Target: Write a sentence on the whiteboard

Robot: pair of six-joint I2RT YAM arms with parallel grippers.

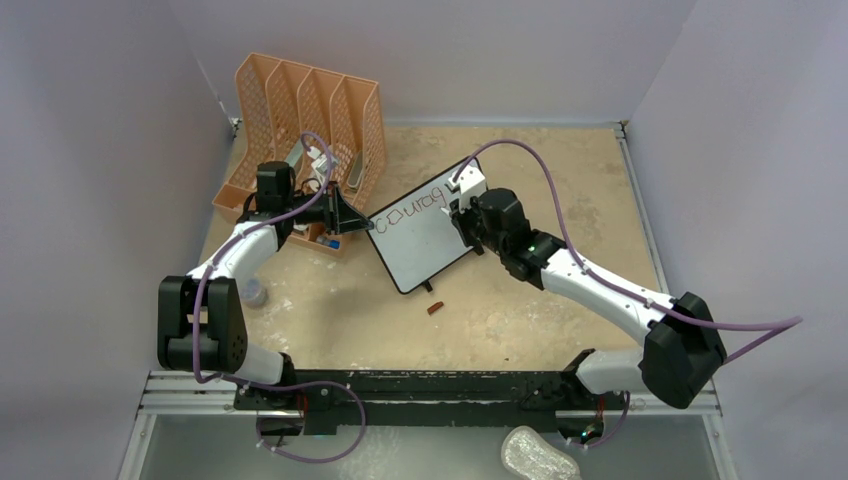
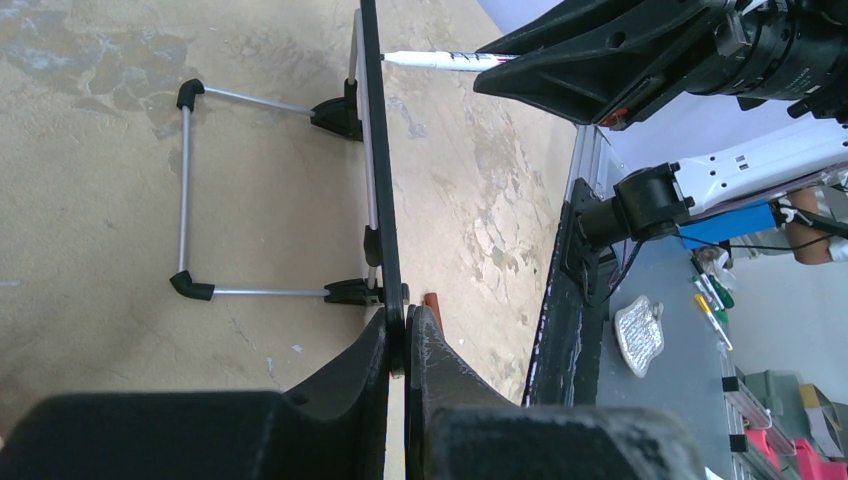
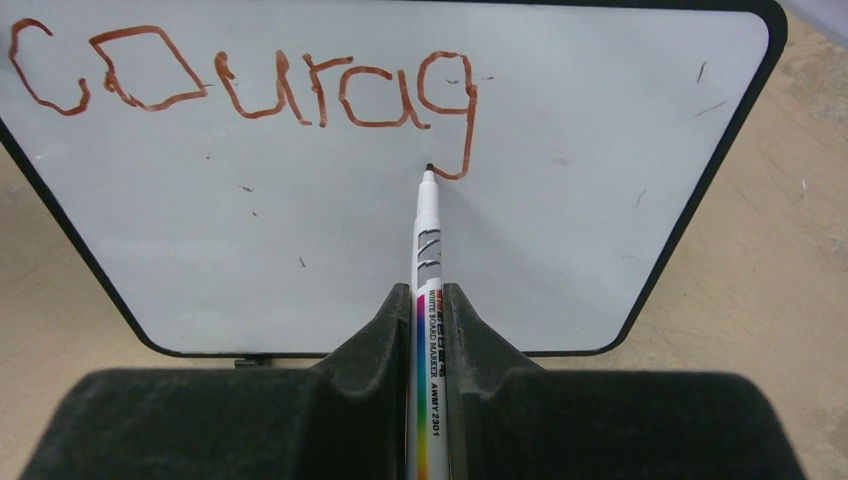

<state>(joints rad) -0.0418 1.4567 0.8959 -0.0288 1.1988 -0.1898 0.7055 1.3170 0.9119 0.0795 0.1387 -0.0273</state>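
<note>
- Sentence [image 3: 240,85]: only "courag" is on the board, in red-brown strokes along the top line. The word is unfinished and there is no second line.
- Whiteboard [image 1: 425,245]: stands propped on its wire stand mid-tabletop [image 1: 560,170], between the two arms and turned at an angle.
- Marker [image 3: 428,250]: the tip sits at the foot of the "g" tail, at or just off the board face.
- Right gripper [image 3: 430,300]: clenched on the marker barrel.
- Left gripper [image 2: 403,325]: clamped on the board's black edge, bracing it.
- Step, by my reading: mid-word, "g" just finished.
- Next move calls for lifting the tip, shifting right and back up to the letter line, then forming "e" with light pressure while the board is braced.
- Orange file organizer [image 1: 300,110] stands behind the left arm, uninvolved.
</note>
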